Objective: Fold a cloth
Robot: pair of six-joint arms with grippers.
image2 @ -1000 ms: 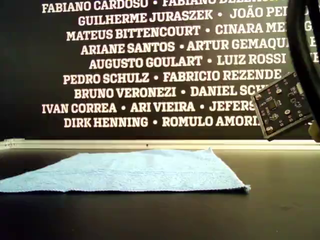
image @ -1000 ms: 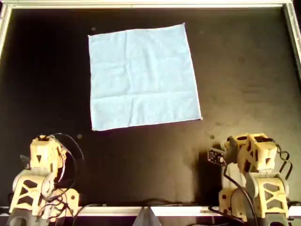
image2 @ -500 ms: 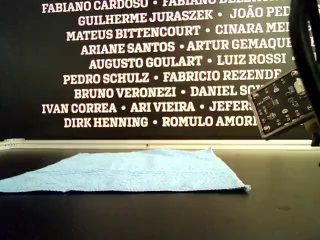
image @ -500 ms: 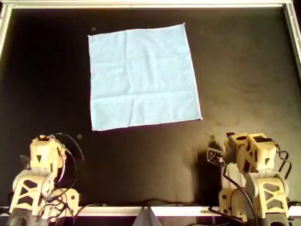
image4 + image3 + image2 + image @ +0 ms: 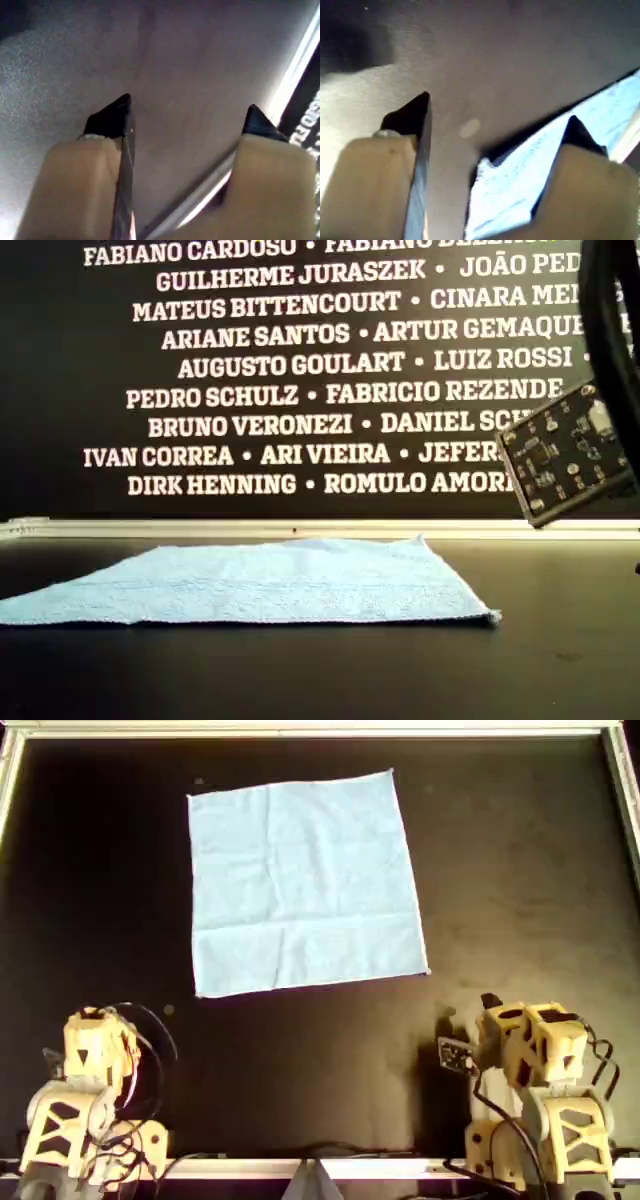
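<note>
The cloth [image 5: 305, 880], a plain sky-blue square with faint creases, lies flat and spread out on the black table in the far half of the overhead view. It also shows in the exterior view [image 5: 260, 580]. My first gripper [image 5: 500, 107] is open and empty, at the overhead view's near left [image 5: 95, 1020], short of the cloth's near corner [image 5: 520, 195]. My second gripper [image 5: 189, 102] is open and empty, at the overhead view's near right [image 5: 512, 1017], over bare table well apart from the cloth.
A white frame [image 5: 320, 730] edges the black table [image 5: 520, 870]; it shows in the second wrist view [image 5: 295, 65]. A small circuit board [image 5: 568, 455] hangs on the second arm [image 5: 456, 1057]. A black wall with white names [image 5: 300, 360] stands behind.
The second arm has shifted slightly; its circuit board wobbled and tilted in the exterior view. The cloth and the first arm have not moved.
</note>
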